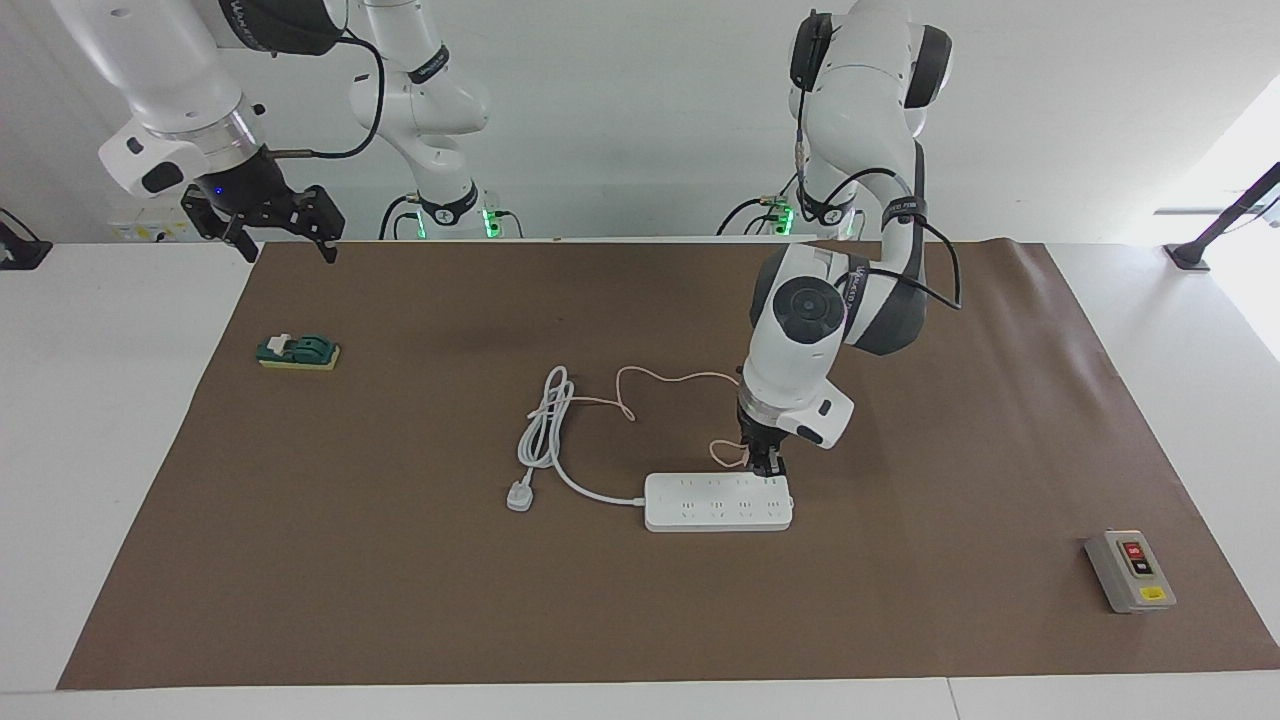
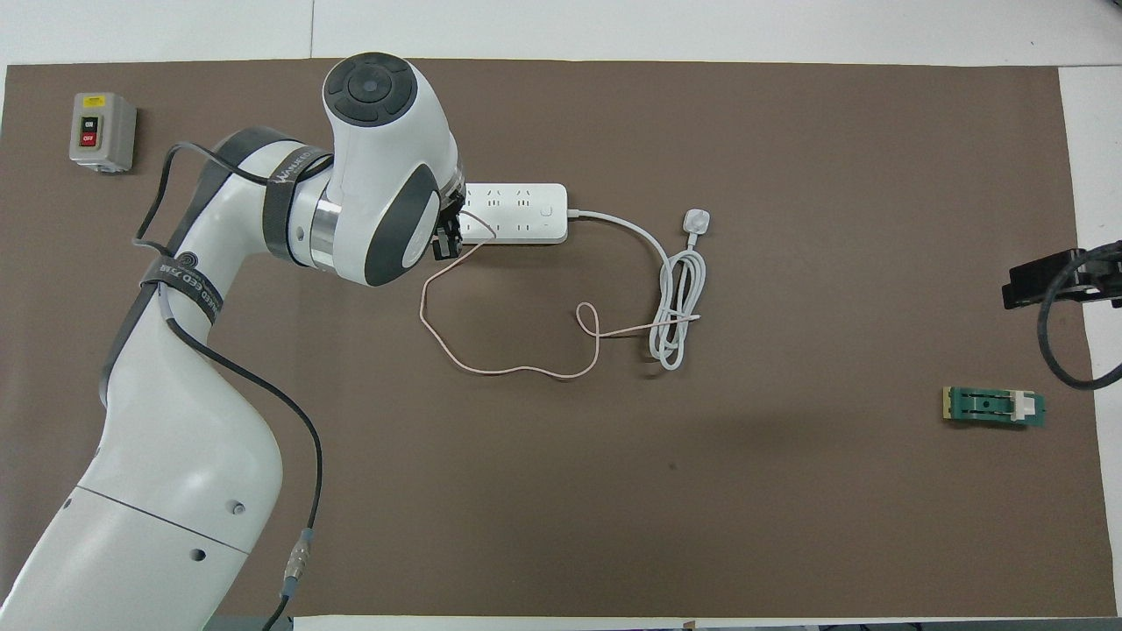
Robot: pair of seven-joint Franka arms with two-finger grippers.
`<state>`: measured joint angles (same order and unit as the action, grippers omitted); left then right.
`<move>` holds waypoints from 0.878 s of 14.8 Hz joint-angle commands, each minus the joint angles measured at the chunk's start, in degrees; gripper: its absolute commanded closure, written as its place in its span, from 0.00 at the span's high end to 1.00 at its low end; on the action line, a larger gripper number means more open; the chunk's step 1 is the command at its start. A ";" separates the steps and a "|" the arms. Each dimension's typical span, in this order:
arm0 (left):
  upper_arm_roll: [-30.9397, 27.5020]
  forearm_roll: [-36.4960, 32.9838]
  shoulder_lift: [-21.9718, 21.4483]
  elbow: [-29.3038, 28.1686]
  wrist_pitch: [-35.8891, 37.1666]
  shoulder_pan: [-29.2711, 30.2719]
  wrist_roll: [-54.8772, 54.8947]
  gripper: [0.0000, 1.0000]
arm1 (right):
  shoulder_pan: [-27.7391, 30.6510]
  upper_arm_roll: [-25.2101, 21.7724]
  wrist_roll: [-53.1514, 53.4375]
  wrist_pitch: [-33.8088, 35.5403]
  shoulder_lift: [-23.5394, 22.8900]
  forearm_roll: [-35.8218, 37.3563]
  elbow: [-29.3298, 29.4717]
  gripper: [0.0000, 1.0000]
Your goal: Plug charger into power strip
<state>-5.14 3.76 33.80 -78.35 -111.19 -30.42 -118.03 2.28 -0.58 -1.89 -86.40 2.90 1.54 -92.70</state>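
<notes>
power strip [image 1: 718, 501] long axis along table | left claw [image 1: 767, 466] clamped together above strip end | right claw [image 1: 268, 225] apart, waiting

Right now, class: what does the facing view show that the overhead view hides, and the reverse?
Clearer in facing: left hand down at the long white power strip, and right hand waiting open above the table edge. Clearer in overhead: the thin pink cable running up into the left hand. Both: white three-pin plug, grey button box.

charger body hidden inside left claw [image 1: 768, 466], power strip [image 2: 526, 213] end covered by arm — overhead
</notes>
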 commanded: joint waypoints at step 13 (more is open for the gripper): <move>-0.84 -0.95 4.53 4.17 -1.14 1.41 5.27 0.00 | 1.41 1.28 -3.28 -1.13 0.97 0.13 -0.99 1.00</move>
<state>-6.02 3.69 36.80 -76.27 -112.34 -29.41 -113.63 2.32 -0.45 -2.20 -87.52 2.90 1.54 -92.70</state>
